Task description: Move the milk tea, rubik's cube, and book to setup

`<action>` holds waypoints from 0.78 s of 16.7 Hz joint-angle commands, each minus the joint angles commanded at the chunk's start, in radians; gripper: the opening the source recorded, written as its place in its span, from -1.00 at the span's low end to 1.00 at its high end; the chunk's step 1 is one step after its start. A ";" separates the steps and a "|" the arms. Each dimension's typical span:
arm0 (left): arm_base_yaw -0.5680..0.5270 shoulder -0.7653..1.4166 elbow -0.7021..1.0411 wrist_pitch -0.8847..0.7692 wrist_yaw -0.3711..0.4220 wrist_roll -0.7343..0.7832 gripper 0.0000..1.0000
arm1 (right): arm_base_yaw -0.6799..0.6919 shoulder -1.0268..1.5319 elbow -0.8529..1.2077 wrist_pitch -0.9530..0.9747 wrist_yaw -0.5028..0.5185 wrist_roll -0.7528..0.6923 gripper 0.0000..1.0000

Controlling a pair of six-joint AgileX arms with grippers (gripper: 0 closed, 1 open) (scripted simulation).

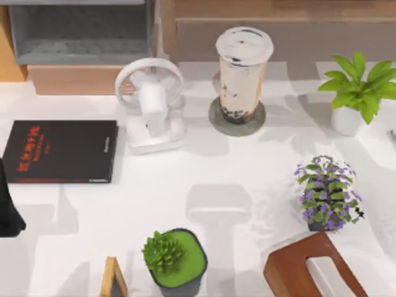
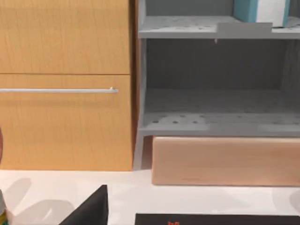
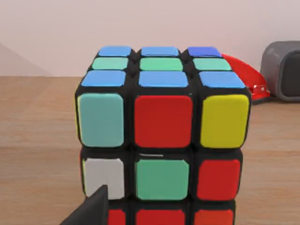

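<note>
The milk tea, a tall clear cup with a white lid and dark pearls, stands on a round grey coaster at the table's back middle. The rubik's cube rests on a wooden surface, with a dark part of my right gripper close in front of it. The teal book with white page edges stands on the upper grey shelf in the left wrist view. My left arm is at the table's left edge, and a dark part of its gripper faces the cabinet.
A white fan stands left of the milk tea, and a flat black book with red lettering lies at the left. Potted plants and a wooden holder are at the front and right. A red object lies behind the cube.
</note>
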 joint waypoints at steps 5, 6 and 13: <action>0.000 0.000 0.000 0.000 0.000 0.000 1.00 | -0.072 -0.359 -0.343 -0.013 -0.076 -0.004 1.00; 0.000 0.000 0.000 0.000 0.000 0.000 1.00 | -0.086 -0.455 -0.432 -0.015 -0.092 -0.004 1.00; 0.000 0.000 0.000 0.000 0.000 0.000 1.00 | -0.186 -1.204 -1.140 -0.032 -0.203 -0.005 1.00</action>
